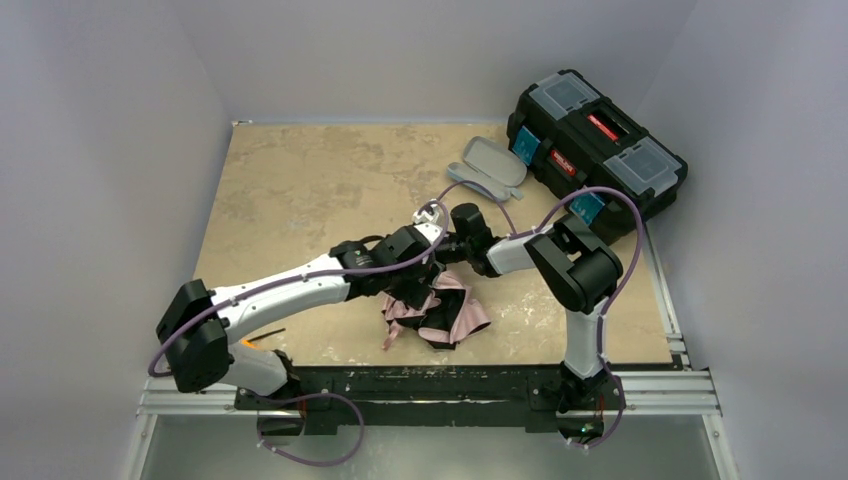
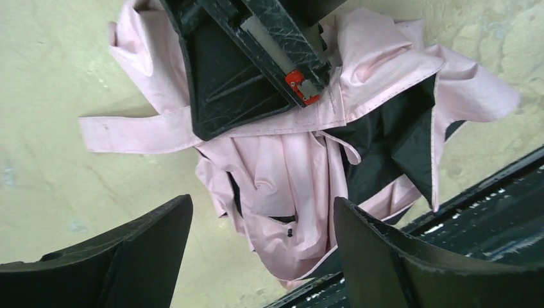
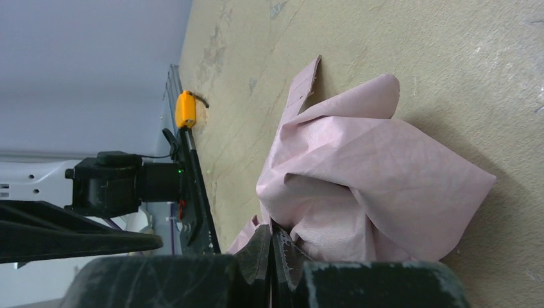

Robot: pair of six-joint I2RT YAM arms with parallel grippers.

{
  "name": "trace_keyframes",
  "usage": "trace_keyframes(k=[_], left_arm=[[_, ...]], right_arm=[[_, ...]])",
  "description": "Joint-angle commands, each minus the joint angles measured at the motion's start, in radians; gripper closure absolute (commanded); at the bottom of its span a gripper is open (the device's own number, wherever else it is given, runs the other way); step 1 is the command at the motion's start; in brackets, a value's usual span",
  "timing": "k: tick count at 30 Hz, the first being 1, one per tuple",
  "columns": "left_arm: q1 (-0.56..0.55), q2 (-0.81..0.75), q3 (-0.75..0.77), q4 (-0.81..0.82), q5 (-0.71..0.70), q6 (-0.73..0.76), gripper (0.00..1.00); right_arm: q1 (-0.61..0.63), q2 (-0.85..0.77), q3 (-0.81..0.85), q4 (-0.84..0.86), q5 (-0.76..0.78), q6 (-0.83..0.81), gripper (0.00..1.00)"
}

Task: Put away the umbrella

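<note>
We've got the umbrella (image 1: pixel 435 312) lying as a crumpled pink-and-black heap on the table (image 1: pixel 300 180). It's near the front edge, right between the two arms and well apart from the grey case (image 1: pixel 487 167) at the back. The right gripper (image 3: pixel 271 247) is fully closed and looks pinched on a fold of the pink fabric. The left gripper (image 2: pixel 262 202) hangs just above the heap, jaws spread wide with nothing in them.

What worries us from here:
- We can't make out the shaft or handle anywhere. If the left closes where it is, it probably grabs loose cloth only, and a lift would just unfurl the mess.
- The right's hold is a thin pinch of fabric, so any pull could slip it free.
- The strap (image 2: pixel 135 135) sticks out to one side and could catch on something.
- The heap sits just beside the front rail (image 2: pixel 487 192), so a drag that way could snag it or tip it off.
- The two grippers are working very close together, so a bump looks likely.
</note>
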Motion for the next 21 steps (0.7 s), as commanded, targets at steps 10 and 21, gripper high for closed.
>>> trace_keyframes(k=[10,21], left_arm=[[0.110,0.053,-0.231,0.282,0.230,-0.145,0.19],[0.146,0.189,-0.309,0.423,0.226,-0.130,0.23]], right_arm=[[0.005,0.042,-0.012,-0.120,0.075,-0.069,1.00],[0.006,0.036,0.002,-0.148,0.080,-0.075,1.00]])
